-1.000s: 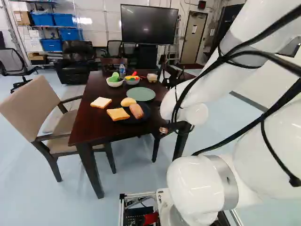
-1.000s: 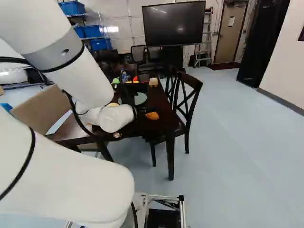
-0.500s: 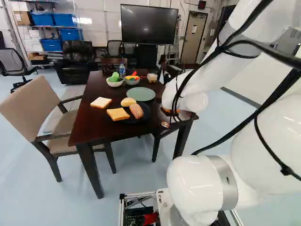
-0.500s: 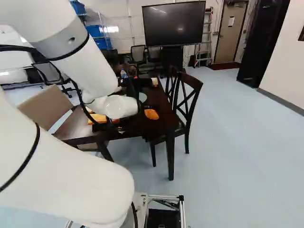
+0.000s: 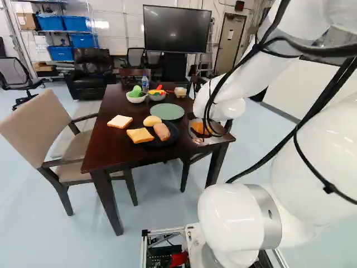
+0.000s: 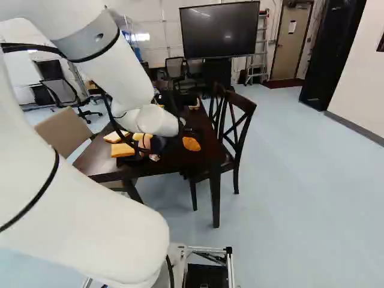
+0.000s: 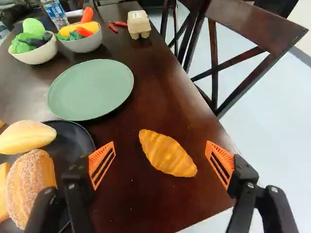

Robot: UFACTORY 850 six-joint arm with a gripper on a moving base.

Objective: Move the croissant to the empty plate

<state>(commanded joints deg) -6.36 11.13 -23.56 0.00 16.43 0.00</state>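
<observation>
A dark wooden table (image 5: 106, 148) fills the middle of the left base view, a beige chair (image 5: 40, 125) at its left side and a large screen (image 5: 177, 28) at the top, behind. Near the table's far end, a bowl (image 7: 41, 57) holds green vegetables (image 7: 30, 35), and a grey bowl (image 7: 86, 44) beside it holds orange and yellow vegetables (image 7: 83, 29). The green plate (image 5: 167, 111) lies on the near side of these bowls. Nearer still, the dark plate (image 5: 172, 138) carries a pale bun (image 5: 152, 120) and a sugared roll (image 5: 162, 132), with a yellow bread slice (image 5: 140, 135) at its edge.

The croissant (image 7: 167, 153) lies on the bare tabletop, right of the dark plate in the left base view. The claw (image 6: 187, 133) stands wide; its fingers have nothing gripped, and in the wrist view the croissant shows between and slightly ahead of them.

Compared with a second ago, the arm (image 6: 108, 72) has shifted: its wrist sits higher in both base views and further right in the right base view. The croissant, hidden then in the left base view, now shows there; it has stayed put on the table.
</observation>
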